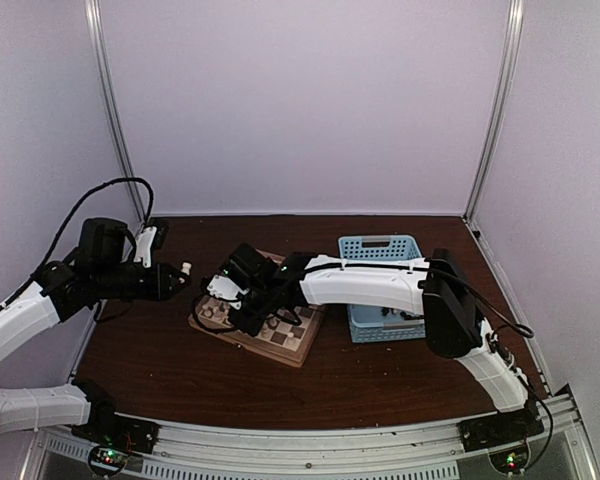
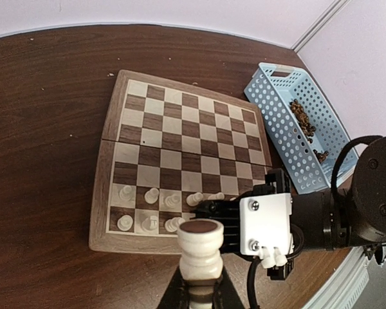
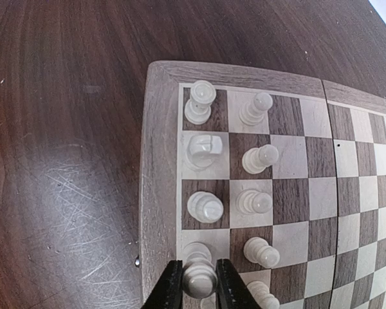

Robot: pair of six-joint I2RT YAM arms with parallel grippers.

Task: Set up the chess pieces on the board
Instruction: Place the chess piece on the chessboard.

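Top external view: the left gripper [image 1: 173,277] hangs over the dark wooden table [image 1: 160,350], left of the board [image 1: 283,345] and apart from it, with a pale speck at its tip. The right gripper [image 1: 245,308] reaches over the board's left half. Its fingers merge with the dark arm, so this view does not settle how they stand. A light-blue basket [image 1: 378,243] sits just right of the board.

Left wrist view: this camera shows what the overhead one cannot. The left claw is drawn in narrow on a turned cream piece [image 2: 199,248], whose dark round end faces the lens. Cream pieces [image 2: 152,194] stand in two short rows at one corner of the board, with the right gripper just beside them. Dark brown pieces [image 2: 305,119] lie heaped inside the perforated basket.

Right wrist view: only here do the single figures read clearly. The right fingers [image 3: 169,290] pinch a round-headed cream piece [image 3: 199,278] over the row next to the rim. Ahead in that row stand a bishop-like piece [image 3: 204,207], a knight [image 3: 204,151] and a rook [image 3: 199,103], each with a pawn [image 3: 260,159] on the square beside it. Whether the held piece's foot meets its square is hidden.
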